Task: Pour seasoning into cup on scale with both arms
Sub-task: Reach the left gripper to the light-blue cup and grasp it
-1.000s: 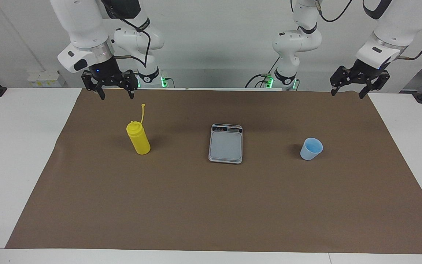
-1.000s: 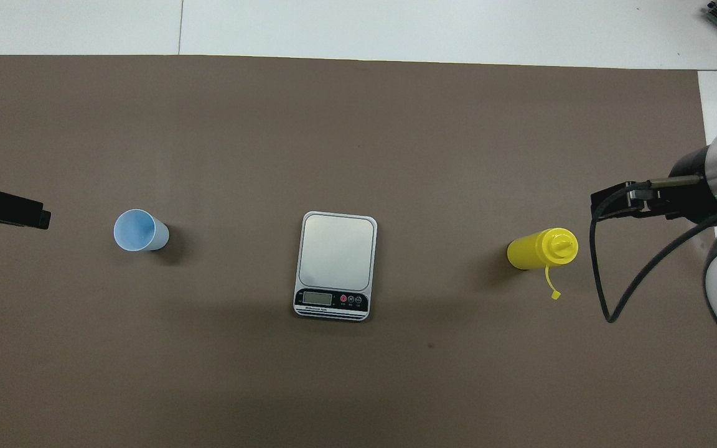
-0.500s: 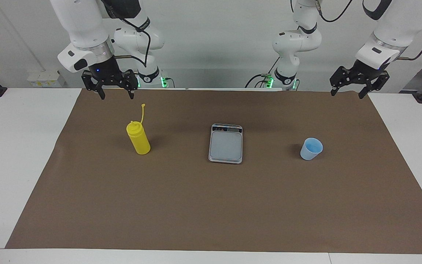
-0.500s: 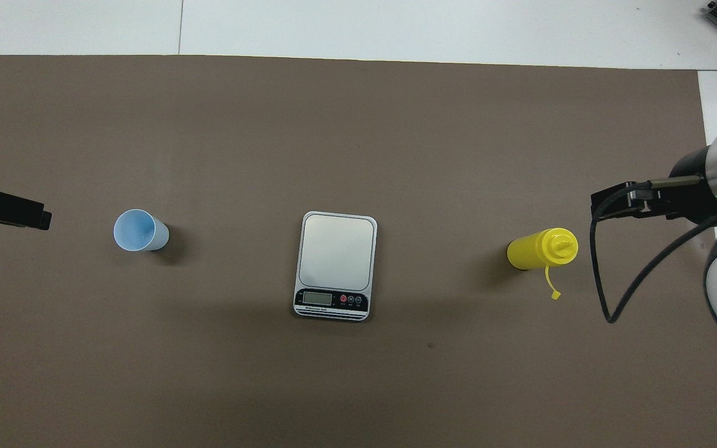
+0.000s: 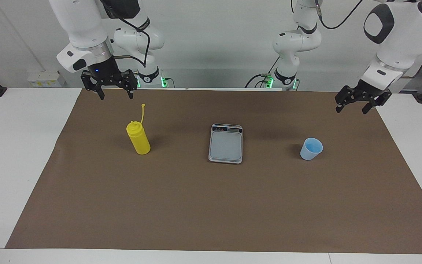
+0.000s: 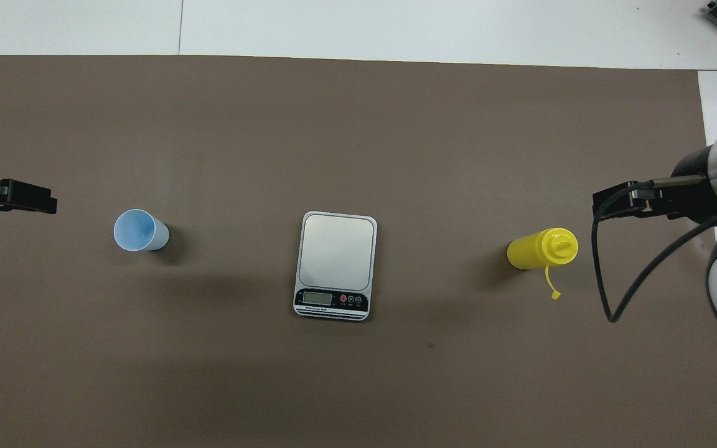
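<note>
Standing over the brown mat's [image 5: 211, 205] robot-side edge, toward the right arm's end, the right gripper [image 5: 116, 93] hangs empty with its jaws apart, above the corner nearest the yellow squeeze bottle [image 5: 138, 138]. That bottle stands upright on the mat just below and a little toward the middle of it, nozzle up, its cap strap [image 5: 142, 113] sticking up loose (so the nozzle looks uncapped and ready, as far as I can judge). It seems placed within that arm's easy reach for the pouring.

At the mat's middle lies the digital kitchen scale [image 5: 225, 143], flat, its display strip turned toward the robots and its grey plate bare; nothing has been weighed or set on it yet.

Further along, toward the left arm's end, the light blue cup [image 5: 311, 149] stands mouth up on the mat, well apart from the scale. Since the pour is meant to land in a cup on the scale, I would guess moving the cup comes first.

The left gripper [image 5: 355, 104] hovers over the mat's edge at that end, jaws apart and holding nothing, lower than its partner and pointing almost straight down.
</note>
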You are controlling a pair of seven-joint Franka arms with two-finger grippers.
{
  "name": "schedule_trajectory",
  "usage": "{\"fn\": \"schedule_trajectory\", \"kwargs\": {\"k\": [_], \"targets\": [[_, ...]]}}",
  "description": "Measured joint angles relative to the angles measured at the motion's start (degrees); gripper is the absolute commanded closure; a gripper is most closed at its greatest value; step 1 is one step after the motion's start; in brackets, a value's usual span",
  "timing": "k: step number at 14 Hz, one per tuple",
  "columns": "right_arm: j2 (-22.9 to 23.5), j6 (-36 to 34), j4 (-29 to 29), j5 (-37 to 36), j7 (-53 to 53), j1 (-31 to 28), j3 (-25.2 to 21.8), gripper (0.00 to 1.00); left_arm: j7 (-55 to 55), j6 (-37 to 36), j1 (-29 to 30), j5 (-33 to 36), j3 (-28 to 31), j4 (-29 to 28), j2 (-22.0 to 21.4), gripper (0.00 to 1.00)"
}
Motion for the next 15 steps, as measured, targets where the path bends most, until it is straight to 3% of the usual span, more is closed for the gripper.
{"fn": "schedule_trajectory", "kwargs": {"k": [7, 15], "targets": [[0.0, 0.0, 0.0, 0.0, 0.0, 0.0, 0.0, 0.0, -11.2, 18.5, 0.2, -0.2, -1.0, -13.5, 4.1, 0.0], [0.0, 0.0, 0.0, 0.0, 0.0, 0.0, 0.0, 0.0, -16.6, 30.3, -1.6, -0.9, -1.3, -23.4, 4.6, 0.0]]}}
